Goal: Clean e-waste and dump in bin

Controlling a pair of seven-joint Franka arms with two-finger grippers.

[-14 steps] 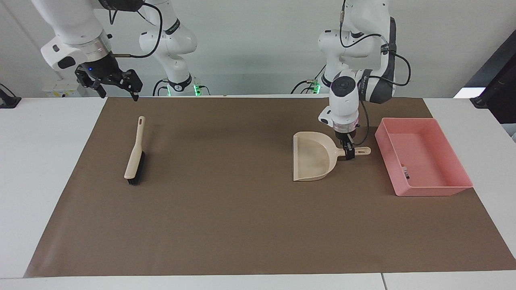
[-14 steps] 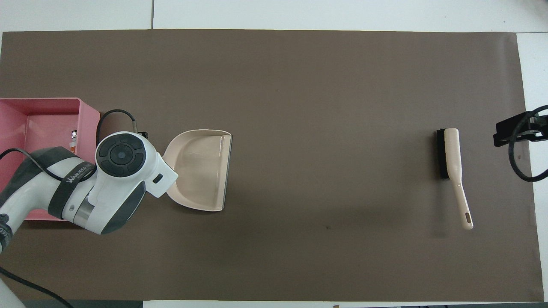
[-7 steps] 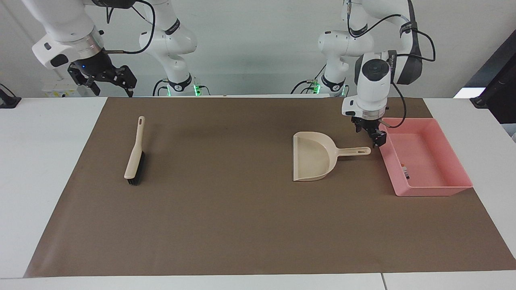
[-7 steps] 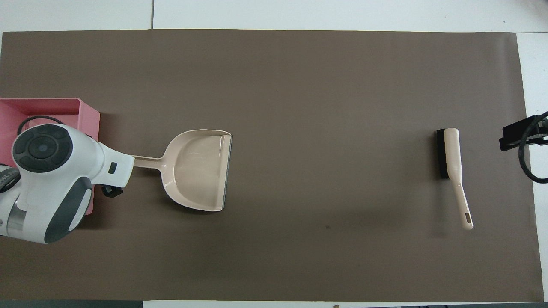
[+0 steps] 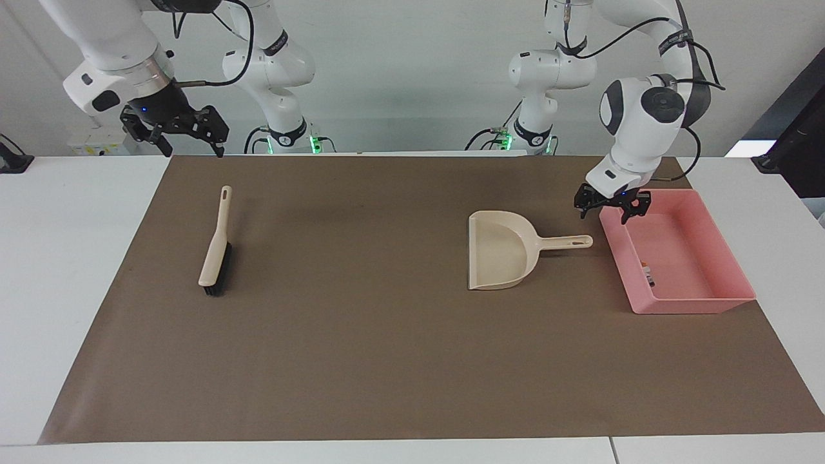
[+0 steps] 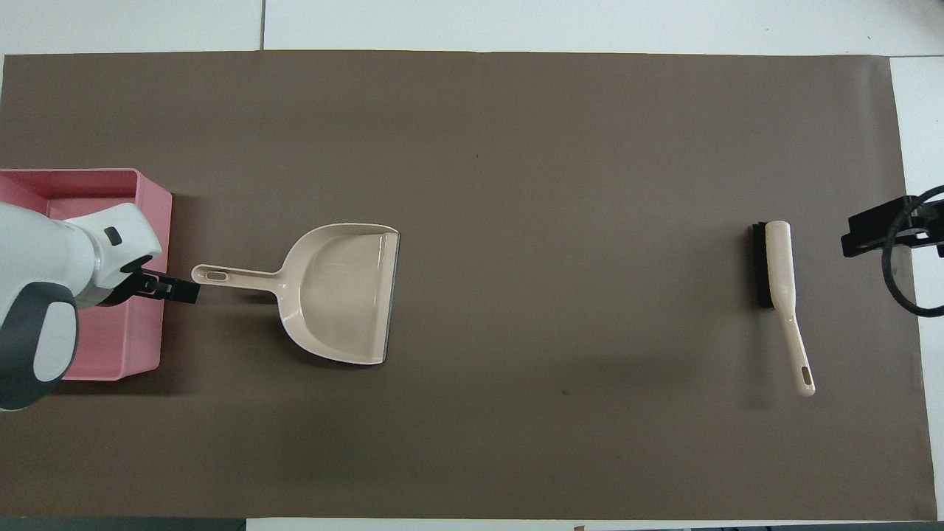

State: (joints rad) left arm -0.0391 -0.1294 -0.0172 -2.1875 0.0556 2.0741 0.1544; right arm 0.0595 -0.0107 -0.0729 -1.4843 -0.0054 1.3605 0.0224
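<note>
The bin (image 5: 699, 303) is a shallow pink tray at the left arm's end of the mat. The e-waste (image 5: 648, 275), tiny white-grey and black bits with an orange mark, lies inside it. In the overhead view the bin (image 6: 151, 221) is partly covered by my left arm and the e-waste is hidden. My left gripper (image 5: 608, 207) is open and empty, raised over the bin's wall nearest the dustpan; it also shows in the overhead view (image 6: 171, 289). My right gripper (image 5: 188, 136) is open and empty, held up over the mat's edge by the right arm's base; in the overhead view only a black part of the right gripper (image 6: 874, 232) shows.
A beige dustpan (image 5: 499, 251) lies flat beside the bin, its handle pointing at the bin; it also shows in the overhead view (image 6: 339, 291). A beige brush with black bristles (image 5: 216, 248) lies at the right arm's end of the brown mat (image 5: 361, 361).
My left gripper let go of the dustpan handle, rose and swung over to the bin. The dustpan stayed put. My right gripper only shifted slightly.
</note>
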